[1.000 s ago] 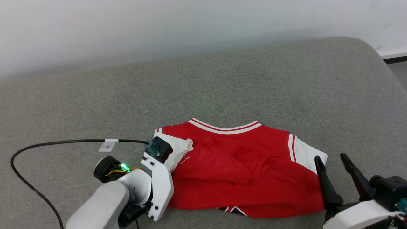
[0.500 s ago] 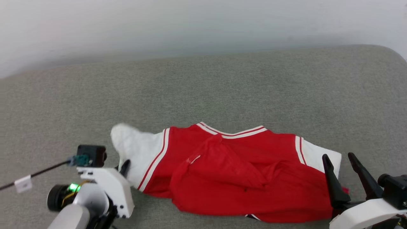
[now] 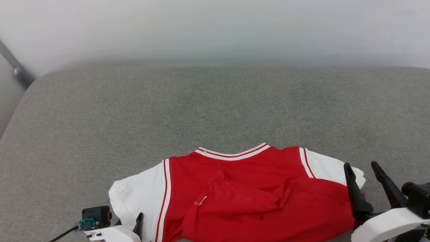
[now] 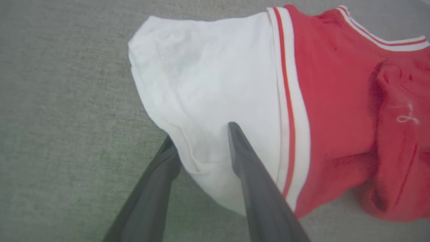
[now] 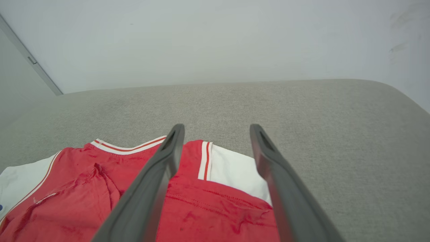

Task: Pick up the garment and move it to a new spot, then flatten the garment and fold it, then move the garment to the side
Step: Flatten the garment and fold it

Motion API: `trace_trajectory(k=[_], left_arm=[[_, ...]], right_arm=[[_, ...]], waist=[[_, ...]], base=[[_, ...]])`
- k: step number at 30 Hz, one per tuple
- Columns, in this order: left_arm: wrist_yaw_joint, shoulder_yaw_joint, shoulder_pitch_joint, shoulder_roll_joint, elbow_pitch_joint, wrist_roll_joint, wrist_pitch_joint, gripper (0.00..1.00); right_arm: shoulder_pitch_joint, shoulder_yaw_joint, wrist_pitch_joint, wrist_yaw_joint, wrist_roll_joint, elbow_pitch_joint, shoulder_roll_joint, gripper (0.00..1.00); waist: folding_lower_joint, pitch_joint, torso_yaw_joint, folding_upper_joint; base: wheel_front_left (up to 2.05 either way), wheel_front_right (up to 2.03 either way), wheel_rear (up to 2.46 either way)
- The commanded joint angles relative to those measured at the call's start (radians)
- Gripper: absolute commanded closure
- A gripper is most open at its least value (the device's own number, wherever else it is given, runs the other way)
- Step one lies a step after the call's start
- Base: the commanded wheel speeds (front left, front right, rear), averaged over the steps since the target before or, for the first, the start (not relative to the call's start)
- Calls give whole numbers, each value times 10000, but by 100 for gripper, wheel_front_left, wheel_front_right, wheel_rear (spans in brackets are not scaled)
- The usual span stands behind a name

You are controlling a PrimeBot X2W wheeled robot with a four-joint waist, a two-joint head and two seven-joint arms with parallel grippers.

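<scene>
The garment (image 3: 242,188) lies plain red side up on the grey cushioned surface (image 3: 215,107), collar pointing away from me, both white sleeves spread out. My left gripper (image 4: 200,131) stands open at the left sleeve (image 4: 208,84). One finger lies on top of the white cloth and the other runs under the sleeve's edge. In the head view one of its fingers (image 3: 139,222) shows beside that sleeve (image 3: 137,195). My right gripper (image 3: 360,165) is open over the garment's right side by the other sleeve (image 3: 327,168), with nothing in its jaws (image 5: 215,129).
A white wall (image 3: 215,30) runs behind the surface. The surface's rounded left edge (image 3: 16,111) drops off beside a grey bar (image 3: 15,69). A black cable (image 3: 63,232) trails from my left wrist. Bare grey cushion stretches beyond the collar.
The head camera has swung left. My left gripper dragged the folded-in left sleeve outward until it lay flat, then its jaws parted. The right gripper has stayed open by the right sleeve.
</scene>
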Motion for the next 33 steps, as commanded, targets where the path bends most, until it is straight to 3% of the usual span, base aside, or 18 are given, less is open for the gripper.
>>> trace_trajectory(k=[1,13,23,33], left_arm=[[-16,-21,-204,-17,-19,191,-237,0],[384,-199,-695,113,-1155,1911,-2822,0],[923,-133,-92,269,-2267,2099,-2808,0],[1154,-59,-196,386,-2715,2157,-2736,0]], right_arm=[[89,-28,50,-3,-42,3,26,0],[609,-394,614,-3,97,103,27,0],[766,-1461,1966,-3,353,764,-21,0],[-1157,-2477,4900,-3,1458,3287,-1132,0]], waist=[[0,-205,36,-1],[0,-1128,-192,-1],[0,-1350,-215,-1],[0,-915,364,-1]], base=[[0,0,0],[0,0,0],[0,0,0],[0,0,0]])
